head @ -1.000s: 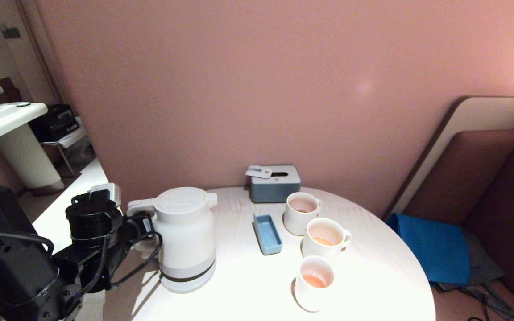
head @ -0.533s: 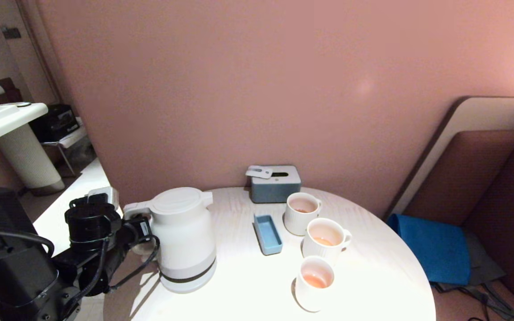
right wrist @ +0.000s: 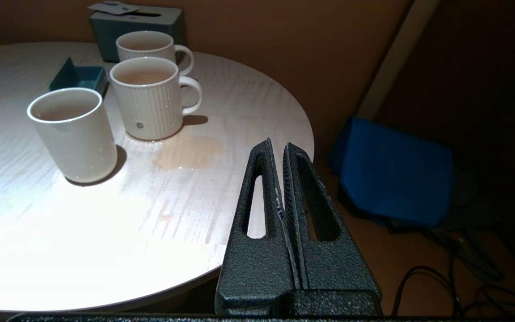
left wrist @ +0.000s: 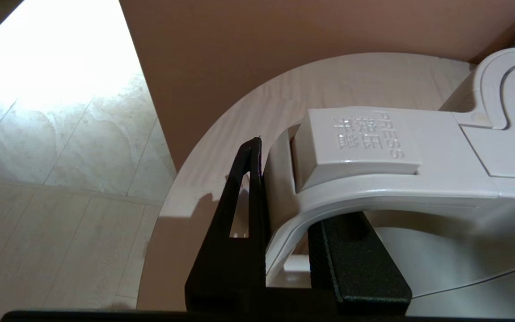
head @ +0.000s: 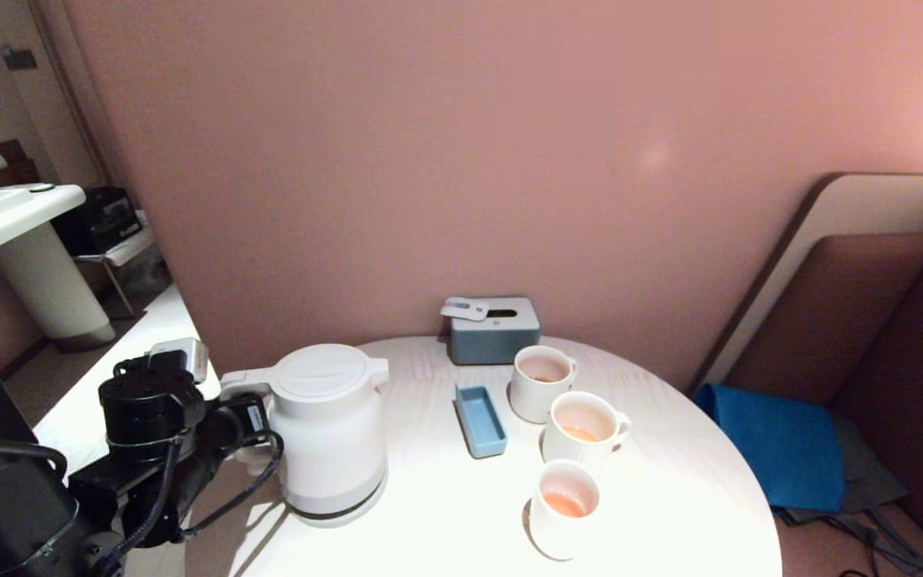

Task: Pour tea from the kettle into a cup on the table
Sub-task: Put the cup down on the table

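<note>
— Kettle is held just above the table, w/ the left gripper clamped on its loop handle. Wrist cam shows one black finger outside the loop, the other pad inside, both pressed to the plastic.

— Spout side?

— Points away from the gripper, toward the cups. Lid's flat and on. "PRESS" button sits on the handle just above the fingers.

— And the cups?

— Three white ones, well beyond the kettle from the left gripper. Far cup, ribbed middle cup, plain near cup. Each has a bit of tea at the bottom, pale orange. Small blue tray lies btw kettle and cups.

— Right arm?

— Right gripper hangs off the table's edge, fingers pressed together, holding nothing. Ahead of it on the tabletop there's a pale puddle just beside the ribbed cup. Grey tissue box is beyond the far cup, by the wall.
</note>
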Controlling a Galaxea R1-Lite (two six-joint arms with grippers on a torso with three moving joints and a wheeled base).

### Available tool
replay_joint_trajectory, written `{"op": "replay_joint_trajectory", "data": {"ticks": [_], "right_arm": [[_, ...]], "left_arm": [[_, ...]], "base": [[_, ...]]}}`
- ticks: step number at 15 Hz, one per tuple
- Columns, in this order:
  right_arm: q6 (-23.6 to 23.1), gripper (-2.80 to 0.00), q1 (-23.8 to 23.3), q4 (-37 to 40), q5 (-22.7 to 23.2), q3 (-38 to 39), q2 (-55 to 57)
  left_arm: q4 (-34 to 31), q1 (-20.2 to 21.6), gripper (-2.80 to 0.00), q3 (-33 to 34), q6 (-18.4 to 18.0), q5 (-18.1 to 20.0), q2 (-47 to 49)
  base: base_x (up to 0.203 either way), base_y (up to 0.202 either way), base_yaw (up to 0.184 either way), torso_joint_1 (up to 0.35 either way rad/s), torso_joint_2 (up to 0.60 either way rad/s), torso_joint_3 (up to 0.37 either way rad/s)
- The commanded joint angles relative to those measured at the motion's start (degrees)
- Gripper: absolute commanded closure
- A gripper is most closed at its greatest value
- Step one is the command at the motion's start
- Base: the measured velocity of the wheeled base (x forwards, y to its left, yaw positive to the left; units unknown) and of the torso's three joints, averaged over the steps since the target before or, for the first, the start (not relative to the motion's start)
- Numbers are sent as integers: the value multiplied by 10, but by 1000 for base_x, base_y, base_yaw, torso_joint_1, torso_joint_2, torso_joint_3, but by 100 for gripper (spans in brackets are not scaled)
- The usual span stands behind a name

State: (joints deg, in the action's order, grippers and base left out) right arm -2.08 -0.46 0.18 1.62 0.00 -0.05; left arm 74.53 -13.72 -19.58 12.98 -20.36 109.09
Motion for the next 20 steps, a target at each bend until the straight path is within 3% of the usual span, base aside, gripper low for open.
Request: {"op": "replay_joint_trajectory", "data": {"ticks": [1,4,8,20], "right_arm": [[0,0,0,0,0,0,0],[0,0,0,0,0,0,0],[0,0,0,0,0,0,0],[0,0,0,0,0,0,0]], "left_arm": [[7,0,0,15,2,-1,-1],[21,0,0,28,6,1,36],[144,0,0,27,-24,0,134],[154,2,0,34,-59,1,97]], "base": [[0,0,0,0,0,0],[0,0,0,0,0,0],[0,0,0,0,0,0],[0,0,0,0,0,0]]}}
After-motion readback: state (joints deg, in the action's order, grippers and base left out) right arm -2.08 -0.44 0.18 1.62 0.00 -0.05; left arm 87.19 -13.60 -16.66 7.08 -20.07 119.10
